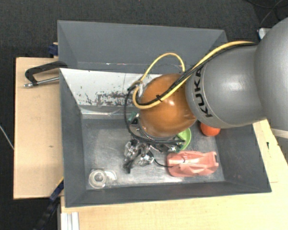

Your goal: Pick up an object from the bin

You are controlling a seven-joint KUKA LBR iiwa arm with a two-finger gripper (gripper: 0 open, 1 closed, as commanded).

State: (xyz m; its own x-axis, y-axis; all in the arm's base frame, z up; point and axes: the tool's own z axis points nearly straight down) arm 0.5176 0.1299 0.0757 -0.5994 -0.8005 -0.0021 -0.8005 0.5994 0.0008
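Arm: the grey KUKA arm (235, 87) reaches into the bin from the right of the view, its last link angled down toward the bin's middle.
Wrist cover: a rounded orange cover (163, 107) sits on the wrist, directly above the pincer.
Cables: a yellow cable (165, 56) loops over the top of the orange cover, and a second runs back along the arm.
Pincer: the pincer (137, 153) is low in the bin, at or just above the floor, in the middle and toward the front wall.
Pincer state: cannot be told; the metal parts under the cover read as one cluster, and no thing can be made out clamped in it.
Bin: the grey metal bin (71, 138) has sloping walls, and the floor to the left of the pincer is bare.
Nearest thing: a pink soft pouch (193, 163) lies flat on the floor just beside the pincer, on its right, near the front wall.
Green item: a bright green item (185, 137) shows at the lower right edge of the orange cover, mostly hidden by it; its kind cannot be told.
Orange ball: a small orange ball (210, 130) lies by the right wall, partly under the arm, behind the pouch.
Clear item: a small clear round item (98, 178) lies in the front left corner, well apart from the pincer.
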